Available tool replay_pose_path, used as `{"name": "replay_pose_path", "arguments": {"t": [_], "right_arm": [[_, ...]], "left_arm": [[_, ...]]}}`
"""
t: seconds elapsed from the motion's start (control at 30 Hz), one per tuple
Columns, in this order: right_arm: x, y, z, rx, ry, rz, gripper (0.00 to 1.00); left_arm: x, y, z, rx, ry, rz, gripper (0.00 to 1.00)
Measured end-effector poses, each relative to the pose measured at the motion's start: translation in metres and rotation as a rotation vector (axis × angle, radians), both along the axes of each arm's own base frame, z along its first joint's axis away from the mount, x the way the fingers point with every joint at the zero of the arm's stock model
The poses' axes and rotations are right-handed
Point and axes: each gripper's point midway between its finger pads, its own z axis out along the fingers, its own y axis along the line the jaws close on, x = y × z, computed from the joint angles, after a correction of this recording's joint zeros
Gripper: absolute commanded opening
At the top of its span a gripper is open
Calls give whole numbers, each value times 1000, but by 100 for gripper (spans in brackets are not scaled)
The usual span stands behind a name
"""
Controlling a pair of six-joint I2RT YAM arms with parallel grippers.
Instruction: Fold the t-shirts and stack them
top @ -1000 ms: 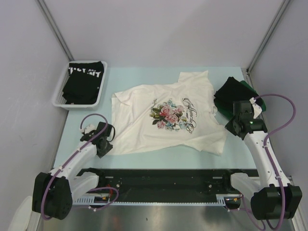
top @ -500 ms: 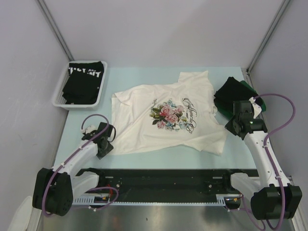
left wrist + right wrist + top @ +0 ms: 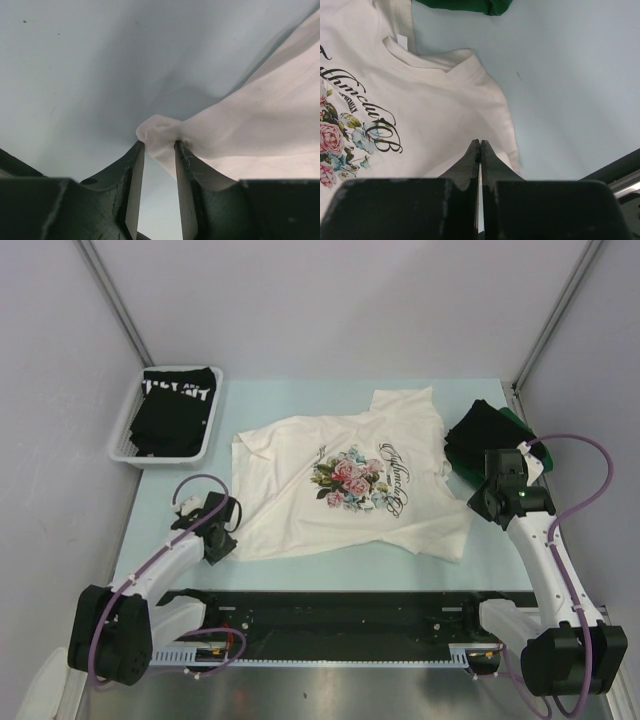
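The white floral t-shirt (image 3: 345, 485) lies spread flat on the table, print up. My left gripper (image 3: 222, 542) is at its near left corner. In the left wrist view my gripper (image 3: 159, 146) is closing on a bunched corner of the white shirt (image 3: 250, 120). My right gripper (image 3: 480, 502) hovers over the shirt's right edge. In the right wrist view it (image 3: 480, 143) is shut and empty above the white cloth (image 3: 420, 105). A black tee (image 3: 478, 430) lies on a dark green tee (image 3: 524, 426) at the right. A black tee with white lettering (image 3: 178, 392) lies in the basket.
The white mesh basket (image 3: 160, 462) stands at the back left. Grey walls close in both sides. A black rail (image 3: 330, 615) runs along the near edge between the arm bases. The green tee's edge shows in the right wrist view (image 3: 465, 5).
My left gripper has shifted slightly downward at the shirt's near left corner. The right arm has not moved.
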Motion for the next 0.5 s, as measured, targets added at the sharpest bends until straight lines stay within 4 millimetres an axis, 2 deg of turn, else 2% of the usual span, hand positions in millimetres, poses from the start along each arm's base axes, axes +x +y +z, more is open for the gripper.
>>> {"name": "replay_pose_path", "arguments": {"t": [0.1, 0.2, 0.23, 0.27, 0.5], "right_arm": [[0, 0, 0, 0, 0, 0, 0], [0, 0, 0, 0, 1, -1, 0], [0, 0, 0, 0, 2, -1, 0], [0, 0, -1, 0, 3, -1, 0], [1, 0, -2, -3, 6, 2, 0]], "left_arm": [[2, -1, 0, -2, -4, -9, 26], [6, -2, 0, -5, -17, -15, 14], [8, -3, 0, -9, -23, -17, 5], [9, -4, 0, -11, -26, -19, 1], [10, -4, 1, -15, -32, -20, 0]]}}
